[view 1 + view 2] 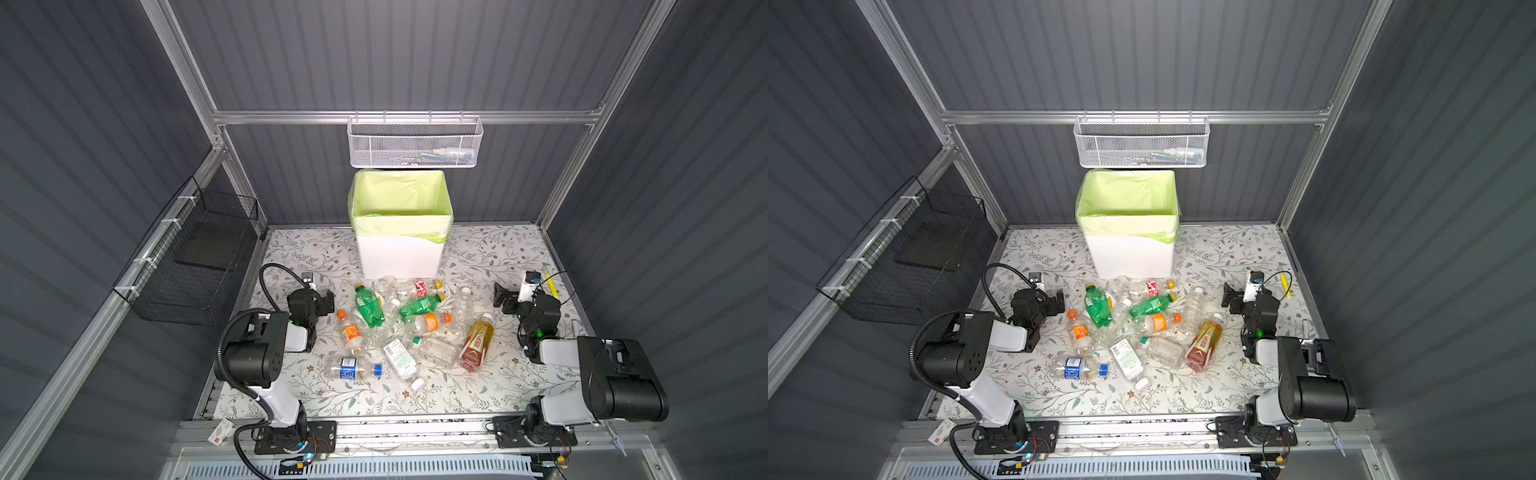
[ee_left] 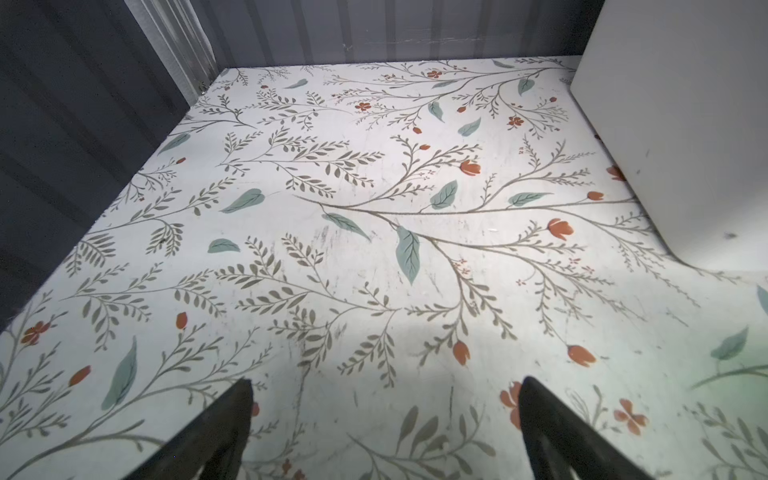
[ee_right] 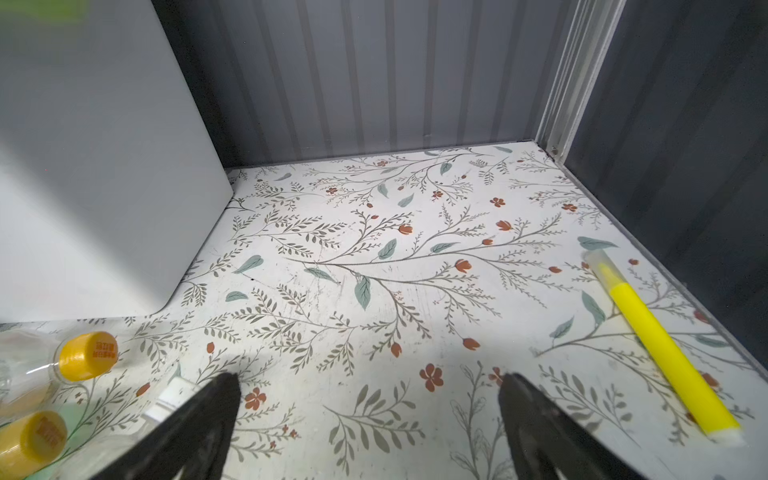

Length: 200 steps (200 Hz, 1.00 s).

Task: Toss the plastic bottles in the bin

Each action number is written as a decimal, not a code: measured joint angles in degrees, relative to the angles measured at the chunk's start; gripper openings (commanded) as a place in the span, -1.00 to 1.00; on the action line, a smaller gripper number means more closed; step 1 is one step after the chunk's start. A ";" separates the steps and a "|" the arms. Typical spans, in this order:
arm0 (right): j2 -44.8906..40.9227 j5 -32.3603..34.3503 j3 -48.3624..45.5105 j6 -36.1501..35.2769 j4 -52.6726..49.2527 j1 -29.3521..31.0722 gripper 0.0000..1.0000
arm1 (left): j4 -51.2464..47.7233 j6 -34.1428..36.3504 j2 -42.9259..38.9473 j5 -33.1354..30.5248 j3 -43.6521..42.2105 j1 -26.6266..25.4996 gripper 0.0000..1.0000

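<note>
Arms (image 1: pixel 266 345) folded low flanking plastic bottles (image 1: pixel 368 309), left end effector (image 2: pixel 384 386), right end effector (image 3: pixel 370 382) wide open, empty

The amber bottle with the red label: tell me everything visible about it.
The amber bottle is see-through plastic, golden-yellow towards its white cap, with a red label wrapping the lower half. It lies on its side on the floral table, at the right edge of the bottle pile, cap pointing towards the back. It seems to touch a clear bottle beside it.
</note>
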 measured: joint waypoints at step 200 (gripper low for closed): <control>0.00 3.30 0.90 0.66 -1.31 0.00 0.98 | 0.00 0.00 0.00 0.02 0.00 0.00 0.98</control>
